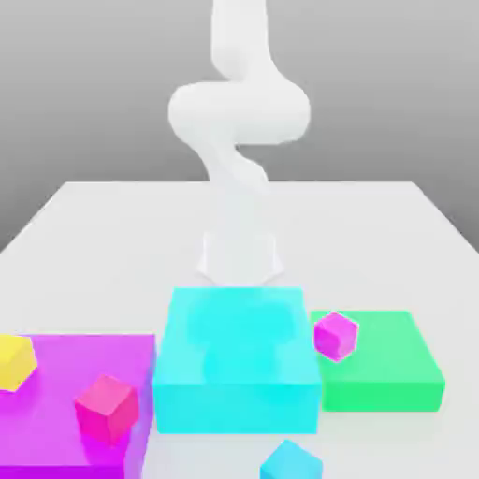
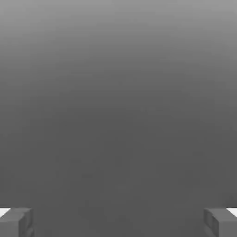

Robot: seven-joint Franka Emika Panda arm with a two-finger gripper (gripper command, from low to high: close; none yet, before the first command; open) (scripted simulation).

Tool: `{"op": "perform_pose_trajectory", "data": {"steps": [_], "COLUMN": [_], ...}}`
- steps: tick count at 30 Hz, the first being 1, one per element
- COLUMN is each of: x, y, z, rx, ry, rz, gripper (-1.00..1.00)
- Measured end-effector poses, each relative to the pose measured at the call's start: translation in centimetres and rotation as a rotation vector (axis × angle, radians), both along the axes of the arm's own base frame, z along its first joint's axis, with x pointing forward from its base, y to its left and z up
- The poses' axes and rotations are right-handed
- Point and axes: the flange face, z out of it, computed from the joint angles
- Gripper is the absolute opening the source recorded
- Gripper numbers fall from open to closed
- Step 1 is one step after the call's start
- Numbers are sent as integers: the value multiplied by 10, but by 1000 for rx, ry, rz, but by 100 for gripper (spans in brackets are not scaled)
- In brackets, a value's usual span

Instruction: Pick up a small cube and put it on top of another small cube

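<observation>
On the tabletop point(image 1: 103, 253), big flat cyan block point(image 1: 236, 408) between the purple slab point(image 1: 47, 412) and green slab point(image 1: 382, 397); slabs presumably set as raised stands. Magenta cube point(image 1: 336, 336) on the green; small cyan cube point(image 1: 291, 462) near the exterior view's bottom edge, a corner toward the camera, no long axis. Tool point(image 2: 118, 223) wide, empty.

- I'm seeing bright, washed-out light flattening the white arm point(image 1: 241, 112) in the exterior view.
- I'm noticing faint darker patches dulling the big cyan block's top point(image 1: 239, 323).
- I'm getting a dim grey gradient in the hand view, lightening upward.
</observation>
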Motion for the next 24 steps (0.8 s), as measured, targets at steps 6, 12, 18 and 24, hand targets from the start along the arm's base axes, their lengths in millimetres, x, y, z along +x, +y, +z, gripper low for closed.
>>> {"op": "perform_pose_trajectory", "data": {"steps": [6, 12, 18, 24], "x": [71, 118, 142, 144], "y": [11, 28, 48, 59], "z": [-89, -189, -295, -400], "rx": [-38, -90, -161, -252], "ry": [153, 294, 429, 562], "rz": [179, 344, 504, 654], "gripper": [0, 0, 0, 0]}}
